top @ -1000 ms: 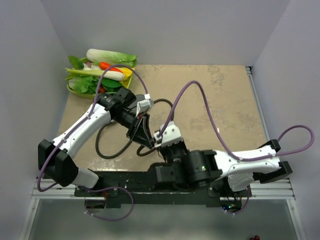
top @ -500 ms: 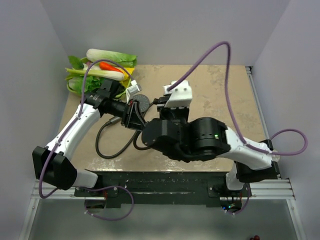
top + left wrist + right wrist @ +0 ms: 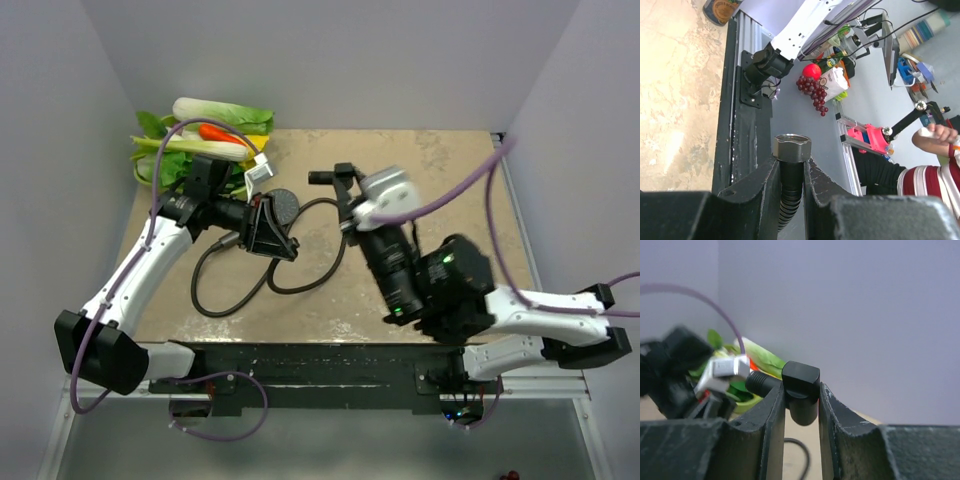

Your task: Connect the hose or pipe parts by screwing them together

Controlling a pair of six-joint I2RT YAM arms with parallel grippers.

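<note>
Item, near edge: two arm bases bolted side by side on a black rail in front of the beige counter (image 3: 450, 200). Item, near-left part of the counter: long thin dark hose (image 3: 194, 283), lying in a loose loop, with a further strand curving away toward the middle. Item, left claw (image 3: 272, 232), reaching over the left-centre of the counter: narrow, clamped on one end of the hose. In the left wrist view the ribbed hose runs up between the fingers (image 3: 817, 187), and its metal hex nut (image 3: 791, 148) stands just clear of the fingertips with nothing attached to it. Item, just beyond the left claw: dark grey shower head (image 3: 283, 206), round face up. Whether it touches the claw cannot be told from above. Item, right arm: elbow raised high over the near-right of the counter, forearm pointing toward the far-left. Item, right claw (image 3: 338, 183), in the air beyond the shower head and apart from it: narrow, gripping a black fitting (image 3: 801, 382) with a rounded block top and a short ribbed stub (image 3: 760, 382) projecting to the left. How this part belongs to the shower head cannot be told. Item, far-left corner: heap of toy vegetables (image 3: 215, 115), green leaves with red and yellow pieces.
</note>
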